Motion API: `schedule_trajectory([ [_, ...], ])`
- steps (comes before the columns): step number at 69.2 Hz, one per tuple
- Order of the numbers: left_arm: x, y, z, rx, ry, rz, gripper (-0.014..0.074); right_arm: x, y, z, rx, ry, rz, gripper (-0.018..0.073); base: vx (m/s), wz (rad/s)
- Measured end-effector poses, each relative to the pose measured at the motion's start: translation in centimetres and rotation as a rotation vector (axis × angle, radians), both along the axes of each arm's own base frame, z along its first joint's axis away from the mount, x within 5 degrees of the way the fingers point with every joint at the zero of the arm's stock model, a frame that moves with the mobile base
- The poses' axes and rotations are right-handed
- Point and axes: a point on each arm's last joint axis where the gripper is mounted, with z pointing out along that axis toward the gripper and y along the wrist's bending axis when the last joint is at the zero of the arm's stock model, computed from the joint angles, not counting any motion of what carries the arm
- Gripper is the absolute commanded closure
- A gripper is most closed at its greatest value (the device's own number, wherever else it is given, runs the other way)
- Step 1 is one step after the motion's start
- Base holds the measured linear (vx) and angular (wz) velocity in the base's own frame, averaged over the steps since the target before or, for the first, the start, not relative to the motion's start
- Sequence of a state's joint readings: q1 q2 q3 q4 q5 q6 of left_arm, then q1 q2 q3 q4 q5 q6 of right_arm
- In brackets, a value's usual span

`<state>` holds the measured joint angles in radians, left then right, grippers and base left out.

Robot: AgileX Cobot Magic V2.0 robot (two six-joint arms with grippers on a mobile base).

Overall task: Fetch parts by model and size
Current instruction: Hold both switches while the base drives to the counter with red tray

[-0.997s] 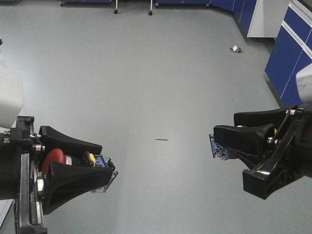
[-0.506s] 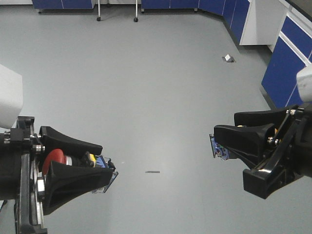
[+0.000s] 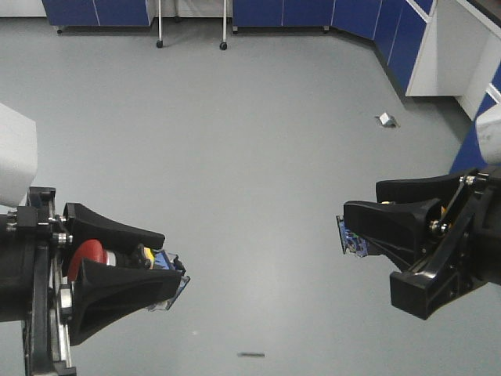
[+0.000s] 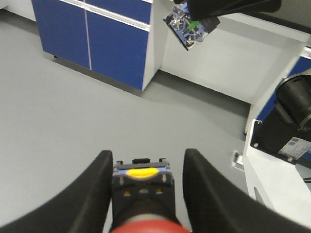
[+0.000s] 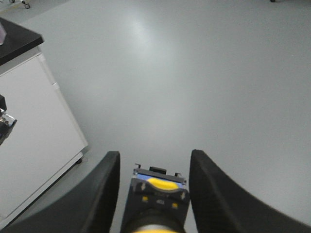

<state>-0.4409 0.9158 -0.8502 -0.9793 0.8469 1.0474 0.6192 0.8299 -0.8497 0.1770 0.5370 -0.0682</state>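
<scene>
My left gripper point(image 3: 172, 258) sits at the lower left, shut on the red-capped switch point(image 3: 88, 254), whose blue base point(image 3: 167, 265) pokes out past the fingertips. From the left wrist, that switch point(image 4: 141, 187) lies between the black fingers point(image 4: 92, 194), red cap nearest the camera. On the right, my right gripper point(image 3: 362, 215) is shut on the yellow-capped switch, of which the blue base point(image 3: 351, 237) and bits of yellow show here. The right wrist view has its black body point(image 5: 158, 194) between the gripper point(image 5: 155, 156) fingers. Both are held in the air above grey floor.
Blue cabinets point(image 3: 313, 12) line the back wall and the right side point(image 3: 407, 43). A white cabinet end point(image 3: 462, 47) stands at the right. Small debris point(image 3: 384, 119) and a dark mark point(image 3: 250, 355) lie on the floor. Two caster legs point(image 3: 160, 43) stand at the back.
The floor and cabinets have shifted in view: the dark floor mark slid down toward the bottom edge. Both grippers keep the same pose and hold.
</scene>
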Motion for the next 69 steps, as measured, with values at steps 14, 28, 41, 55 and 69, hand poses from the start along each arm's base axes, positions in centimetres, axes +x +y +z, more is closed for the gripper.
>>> schedule_trajectory([
  [14, 0.0, 0.0, 0.0, 0.0, 0.0, 0.0, 0.0603, 0.0, 0.0, 0.0, 0.0, 0.0, 0.0, 0.0564, 0.62, 0.04],
  [28, 0.0, 0.0, 0.0, 0.0, 0.0, 0.0, 0.0603, 0.0, 0.0, 0.0, 0.0, 0.0, 0.0, 0.0564, 0.64, 0.0],
  [41, 0.0, 0.0, 0.0, 0.0, 0.0, 0.0, 0.0603, 0.0, 0.0, 0.0, 0.0, 0.0, 0.0, 0.0564, 0.65, -0.01],
  [55, 0.0, 0.0, 0.0, 0.0, 0.0, 0.0, 0.0603, 0.0, 0.0, 0.0, 0.0, 0.0, 0.0, 0.0564, 0.66, 0.0],
  [69, 0.0, 0.0, 0.0, 0.0, 0.0, 0.0, 0.0603, 0.0, 0.0, 0.0, 0.0, 0.0, 0.0, 0.0564, 0.67, 0.0],
])
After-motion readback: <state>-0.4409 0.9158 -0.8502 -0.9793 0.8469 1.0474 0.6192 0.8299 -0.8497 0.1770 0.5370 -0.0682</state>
